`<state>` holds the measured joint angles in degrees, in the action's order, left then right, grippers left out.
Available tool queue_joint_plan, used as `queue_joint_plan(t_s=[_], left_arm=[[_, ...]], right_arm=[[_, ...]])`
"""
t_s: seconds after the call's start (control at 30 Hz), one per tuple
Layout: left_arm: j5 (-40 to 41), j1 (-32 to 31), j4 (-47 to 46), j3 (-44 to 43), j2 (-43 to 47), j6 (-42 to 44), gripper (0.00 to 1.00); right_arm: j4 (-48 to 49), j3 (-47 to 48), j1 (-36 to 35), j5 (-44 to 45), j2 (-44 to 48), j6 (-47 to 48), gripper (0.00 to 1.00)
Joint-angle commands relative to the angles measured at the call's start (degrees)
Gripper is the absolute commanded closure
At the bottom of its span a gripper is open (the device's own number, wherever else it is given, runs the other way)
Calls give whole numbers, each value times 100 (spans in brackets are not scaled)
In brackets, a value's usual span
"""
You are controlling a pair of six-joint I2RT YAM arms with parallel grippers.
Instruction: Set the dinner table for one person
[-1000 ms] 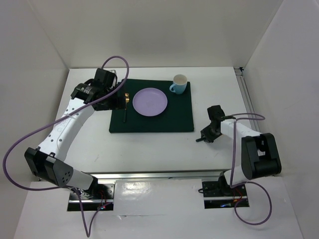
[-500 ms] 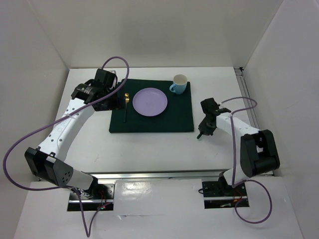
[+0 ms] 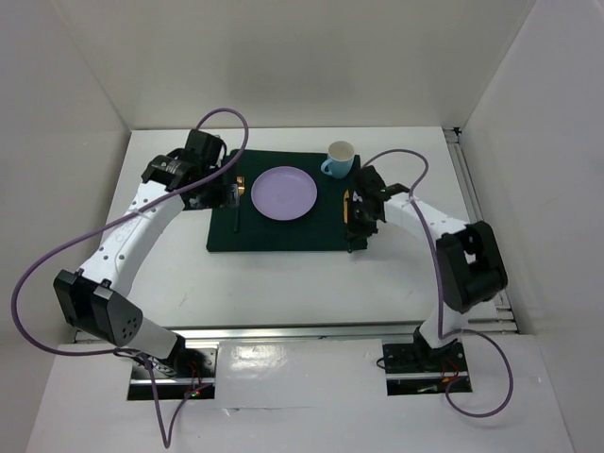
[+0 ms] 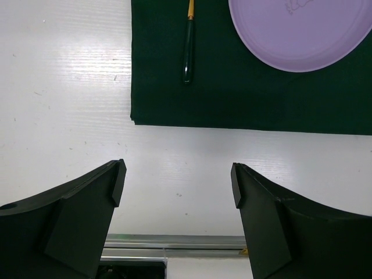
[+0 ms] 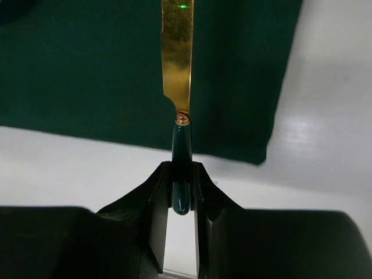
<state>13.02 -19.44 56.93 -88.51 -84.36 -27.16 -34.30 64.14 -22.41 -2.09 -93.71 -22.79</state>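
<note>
Right gripper [image 5: 181, 195], clamped on knife [image 5: 176, 58] handle, has swung from dinner table [image 3: 283, 283] in over mat [image 3: 283, 236], right of plate [image 3: 284, 192]. Left gripper [image 4: 177, 186] fingers apart, empty. Knife placement next, likely.

plate [image 3: 283, 192] on mat [image 3: 283, 236] | fork [image 3: 238, 204] at left | mug [image 3: 340, 159] (blue) far corner

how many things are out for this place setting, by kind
mat: 1
plate: 1
mug: 1
cutlery: 2 (dark-handled utensil lying on the mat, knife held in the right gripper)
total: 5
</note>
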Motion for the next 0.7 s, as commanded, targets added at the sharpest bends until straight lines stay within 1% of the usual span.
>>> queue_joint_plan(t_s=[0.0, 0.17, 0.27, 0.33, 0.43, 0.53, 0.57, 0.6, 0.67], left_arm=[[253, -25, 73, -263, -11, 0, 8], [184, -25, 73, -263, -11, -123, 8], [122, -25, 21, -263, -72, -123, 8], [122, -25, 20, -263, -124, -123, 8], [175, -25, 82, -263, -178, -123, 8], [175, -25, 82, -263, -178, -123, 8], [175, -25, 82, -211, -178, -123, 8], [114, -25, 82, -211, -178, -62, 8], [113, -25, 29, -211, -247, -62, 8]], right_arm=[[161, 608, -70, -91, -384, 406, 100], [266, 1152, -70, -29, -1051, 512, 100], [327, 1311, -70, 94, -1289, 565, 100], [328, 1522, 52, 33, -1588, 617, 100], [381, 1698, 53, 33, -1887, 617, 100], [494, 1751, 53, 33, -2055, 416, 100], [495, 1751, 53, 33, -2133, 302, 94], [495, 1751, 53, 33, -2134, 301, 85], [495, 1751, 53, 174, -2134, 213, 59]])
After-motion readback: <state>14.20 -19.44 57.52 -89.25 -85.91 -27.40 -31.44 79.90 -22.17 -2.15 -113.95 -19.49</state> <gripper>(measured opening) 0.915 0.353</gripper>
